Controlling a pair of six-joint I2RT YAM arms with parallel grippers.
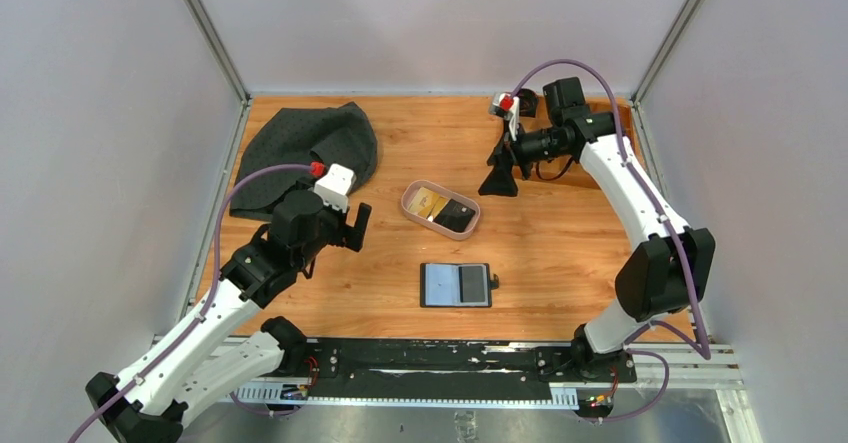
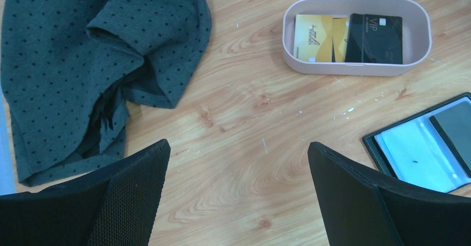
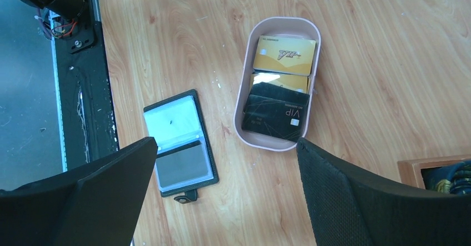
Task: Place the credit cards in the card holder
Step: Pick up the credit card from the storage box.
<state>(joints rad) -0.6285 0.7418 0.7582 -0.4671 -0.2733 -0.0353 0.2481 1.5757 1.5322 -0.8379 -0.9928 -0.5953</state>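
Note:
The card holder [image 1: 457,285] lies open near the table's front, with a silver-grey card [image 3: 182,165] in one clear pocket. It also shows in the left wrist view [image 2: 427,146] and the right wrist view [image 3: 178,140]. Two gold cards [image 3: 284,55] and two black cards [image 3: 275,115] lie in the pinkish oval tray [image 1: 406,203]. My left gripper [image 1: 345,235] is open and empty, left of the tray [image 2: 355,68]; in its own view it [image 2: 237,146] hangs over bare wood. My right gripper [image 1: 498,178] is open and empty, behind and right of the tray [image 3: 277,146].
A dark dotted cloth [image 1: 305,148] lies crumpled at the back left, and shows in the left wrist view [image 2: 83,51]. A wooden box corner [image 3: 433,171] shows at the right edge of the right wrist view. A black rail [image 1: 430,363] runs along the front edge.

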